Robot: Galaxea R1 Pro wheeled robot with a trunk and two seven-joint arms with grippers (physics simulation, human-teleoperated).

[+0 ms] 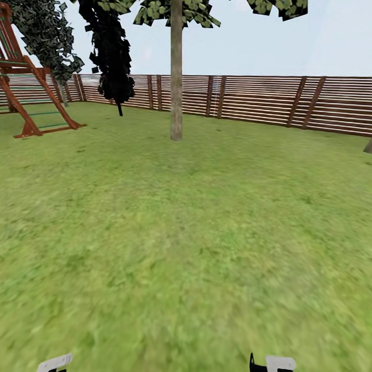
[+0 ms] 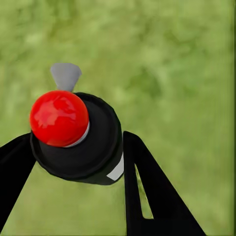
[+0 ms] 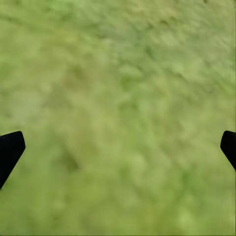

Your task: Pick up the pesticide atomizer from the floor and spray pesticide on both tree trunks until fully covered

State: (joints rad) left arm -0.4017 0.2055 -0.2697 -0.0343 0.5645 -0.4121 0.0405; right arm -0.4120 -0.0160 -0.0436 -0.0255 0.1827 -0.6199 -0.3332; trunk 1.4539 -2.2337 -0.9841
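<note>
While the left hand point(image 2: 78, 152) is gripping a black, red-knobbed object, the right hand point(image 3: 118, 147) is hanging spread and empty over the lawn point(image 1: 184, 234). The trunk point(image 1: 176, 73) is standing upright, well ahead and slightly left; the atomizer is appearing in the left hand.

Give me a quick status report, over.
Left gripper shut on a black container with a red knob and grey nozzle. Right gripper open over grass. Pale tree trunk ahead, open lawn between.
</note>
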